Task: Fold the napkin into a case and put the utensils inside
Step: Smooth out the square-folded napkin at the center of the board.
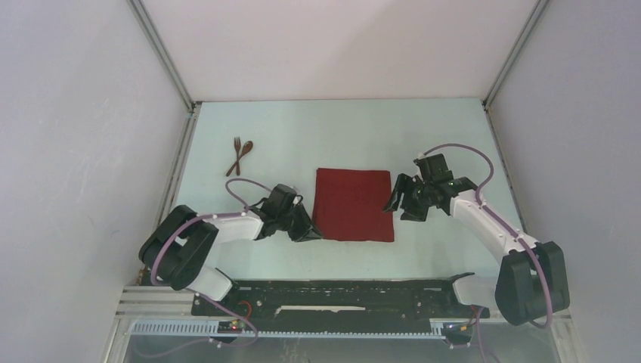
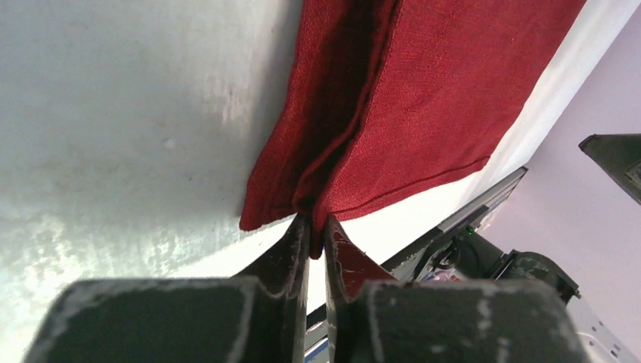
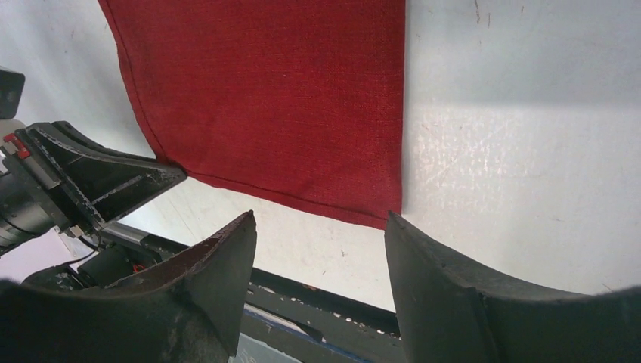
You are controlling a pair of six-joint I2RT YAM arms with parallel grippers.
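Pale table [image 1: 438,128], white walls [image 1: 75,151] around. Fork [image 1: 236,142] and spoon [image 1: 247,147] lie crossed far left. Left gripper [image 2: 314,227] pinches the near-left corner of the red napkin [image 1: 354,204], flat mid-table. Right gripper [image 3: 321,223], jaws spread wide, hangs by its right edge.

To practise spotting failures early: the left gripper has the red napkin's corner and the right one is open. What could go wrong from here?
1. The left gripper pinches only the very corner of the napkin, which bunches there; it may slip out when lifted.
2. The right gripper is open at the other near corner, holding nothing; lifting one corner alone could skew the fold.
3. The fork and spoon lie crossed; picking one might knock the other.
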